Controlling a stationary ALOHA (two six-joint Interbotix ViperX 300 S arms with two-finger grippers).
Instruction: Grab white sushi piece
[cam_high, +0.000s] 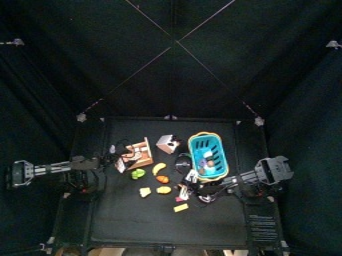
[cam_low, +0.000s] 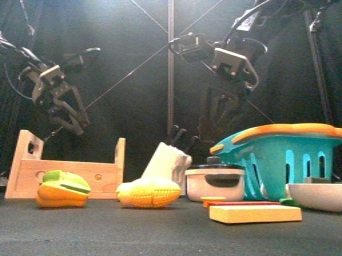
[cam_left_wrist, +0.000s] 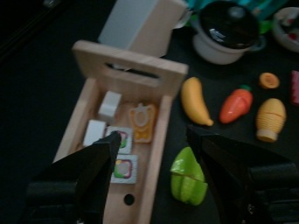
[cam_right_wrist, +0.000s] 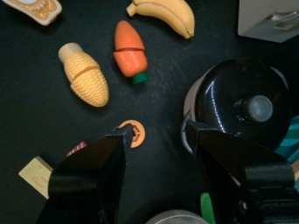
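Two black arms are seen above the small black table (cam_high: 120, 215), one from each side. The left gripper (cam_left_wrist: 149, 162) is held in the air over a wooden tray (cam_left_wrist: 163, 74), and its jaws are spread wide; nothing is between them. Inside the tray several sushi pieces are laid. A white sushi piece (cam_left_wrist: 108, 104) is found in the middle part of the tray, and a second white piece (cam_left_wrist: 94, 132) lies just beside it, nearer to the jaws. Next to them an orange-topped piece (cam_left_wrist: 142, 122) and two rolls with light rims (cam_left_wrist: 122, 154) are placed. The white pieces are not touched by the left gripper.

Just outside the tray a green pepper (cam_left_wrist: 187, 175) is seen, and further away a banana (cam_left_wrist: 195, 101), a carrot (cam_left_wrist: 236, 104) and a corn cob (cam_left_wrist: 271, 119) are laid on the table. A white knife block stands at the far end of the tray.

The right gripper (cam_right_wrist: 158, 144) is also held open and empty, above a black pot lid (cam_right_wrist: 243, 107). A teal basket (cam_low: 287, 160) is seen in the front view on the right side.
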